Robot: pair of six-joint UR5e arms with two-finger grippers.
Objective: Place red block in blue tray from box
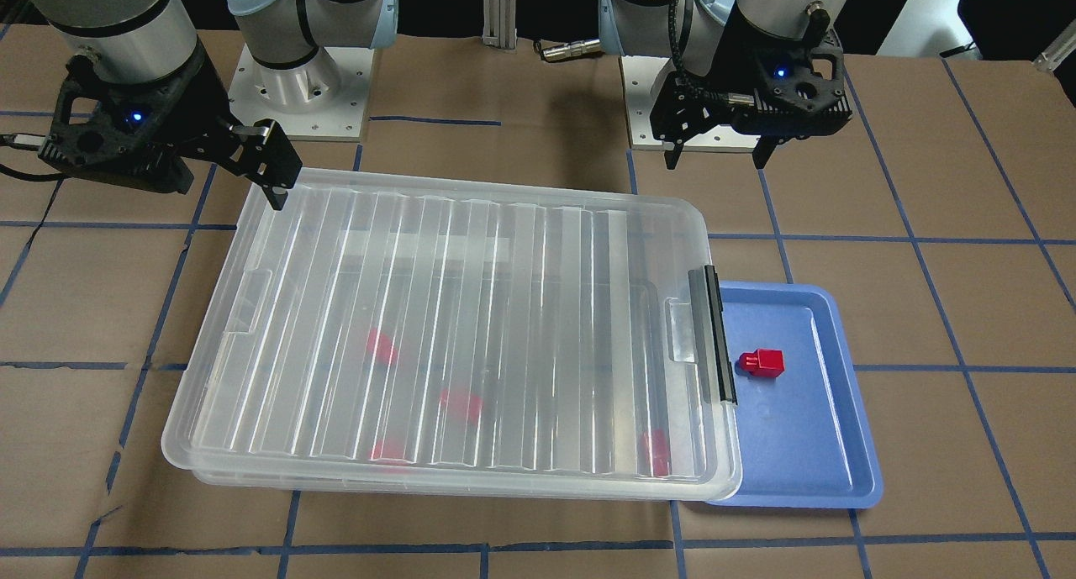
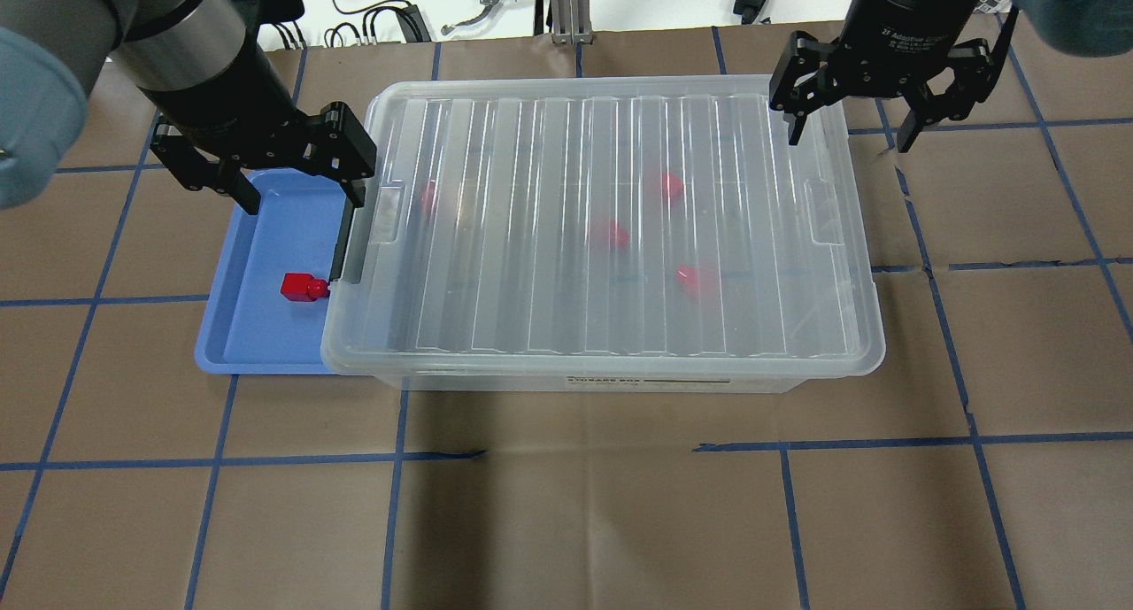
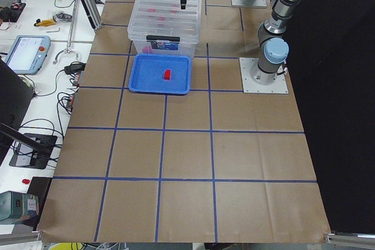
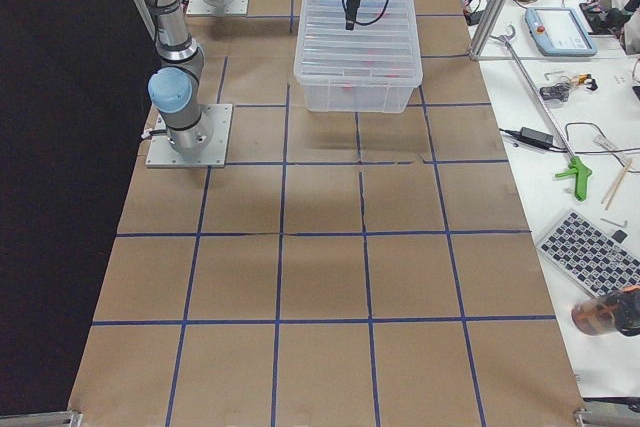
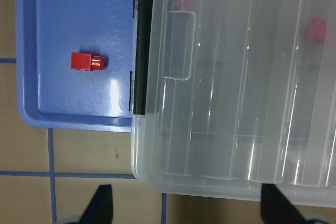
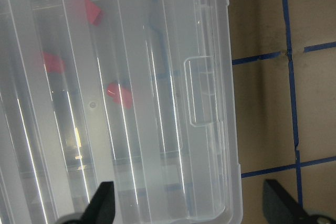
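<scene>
One red block (image 2: 301, 287) lies on its side in the blue tray (image 2: 257, 335); it also shows in the front view (image 1: 761, 363) and the left wrist view (image 5: 88, 61). The box (image 2: 611, 229) stands shut under its ribbed lid and overlaps the tray's edge, its black clip bar (image 2: 341, 247) at that end. Several more red blocks (image 2: 609, 233) show blurred through the lid. My left gripper (image 2: 301, 194) hangs open and empty above the tray's far end. My right gripper (image 2: 850, 135) hangs open and empty over the box's end away from the tray.
The brown paper table (image 2: 566, 504) carries a grid of blue tape lines. Both arm bases (image 1: 294, 92) stand behind the box. Benches with tools and cables (image 4: 570, 97) run along the table's side opposite the arm bases.
</scene>
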